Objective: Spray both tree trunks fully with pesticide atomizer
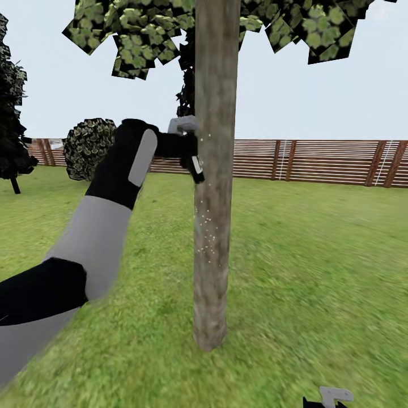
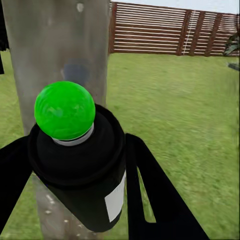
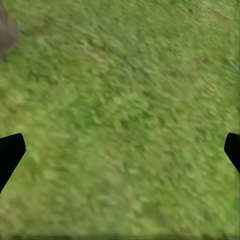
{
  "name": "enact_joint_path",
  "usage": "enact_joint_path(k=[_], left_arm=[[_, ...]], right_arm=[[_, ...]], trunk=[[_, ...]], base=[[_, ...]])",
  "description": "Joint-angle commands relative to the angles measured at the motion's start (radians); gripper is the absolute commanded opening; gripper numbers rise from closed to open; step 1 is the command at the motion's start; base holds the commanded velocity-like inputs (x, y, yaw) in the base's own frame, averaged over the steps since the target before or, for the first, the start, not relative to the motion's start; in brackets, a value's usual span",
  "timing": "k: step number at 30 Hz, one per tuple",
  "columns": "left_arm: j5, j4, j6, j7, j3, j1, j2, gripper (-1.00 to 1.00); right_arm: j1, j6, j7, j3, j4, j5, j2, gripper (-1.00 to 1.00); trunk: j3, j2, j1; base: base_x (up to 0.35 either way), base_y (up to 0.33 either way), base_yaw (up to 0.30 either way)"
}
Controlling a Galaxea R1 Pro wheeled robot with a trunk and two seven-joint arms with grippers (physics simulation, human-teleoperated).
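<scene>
One tree trunk (image 1: 214, 170), a pale mottled column, rises in the middle of the head view under its leafy crown (image 1: 141, 34). My left gripper (image 1: 190, 152) is shut on the pesticide atomizer (image 1: 194, 161) and holds it right against the trunk's left side. White specks dot the bark (image 1: 207, 232) below it. In the left wrist view the atomizer (image 2: 80, 165) is a dark bottle with a green ball top and a white label, held between both black fingers (image 2: 150, 195), with the trunk (image 2: 55, 45) just behind. My right gripper (image 3: 120, 152) hangs open over grass.
A brown slat fence (image 1: 317, 161) closes the lawn behind. A round bush (image 1: 89, 148) and a dark conifer (image 1: 11, 113) stand at the far left. Grass (image 1: 317, 272) spreads to the right of the trunk. My right gripper (image 1: 333, 398) shows at the bottom edge.
</scene>
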Motion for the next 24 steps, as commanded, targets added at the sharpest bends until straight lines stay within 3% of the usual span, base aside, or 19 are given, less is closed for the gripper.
enact_joint_path(k=[1,3,13,17,18,24], left_arm=[[0.015,0.034,0.003,-0.008,0.001,-0.036,0.0,-1.0],[0.047,0.101,0.003,-0.008,0.001,-0.119,0.0,-1.0],[0.06,0.197,0.004,-0.008,0.001,-0.298,0.0,-1.0],[0.06,0.208,0.004,-0.008,0.02,-0.317,0.0,-1.0],[0.06,0.26,0.003,-0.008,0.042,-0.32,0.0,-1.0],[0.059,0.403,-0.002,-0.002,0.047,-0.321,0.0,-1.0]], right_arm=[[-0.002,-0.007,0.0,0.009,0.004,-0.01,0.0,1.0],[-0.002,-0.006,0.0,0.009,0.004,-0.01,0.0,1.0],[-0.002,-0.006,0.0,0.009,0.004,-0.01,0.0,1.0],[-0.002,-0.006,0.0,0.009,0.004,-0.01,0.0,1.0],[-0.001,-0.007,0.0,0.009,0.004,-0.01,0.0,1.0],[-0.001,-0.006,0.0,0.009,0.004,-0.009,0.0,1.0]], trunk=[[-0.002,-0.002,0.0],[-0.002,-0.002,0.0],[-0.002,-0.002,0.0],[-0.002,-0.002,0.0],[-0.002,-0.002,0.0],[-0.002,-0.002,0.0]], base=[[0.0,0.0,0.0],[0.0,0.0,0.0],[0.0,0.0,0.0],[0.0,0.0,0.0],[0.0,0.0,0.0],[0.0,0.0,0.0]])
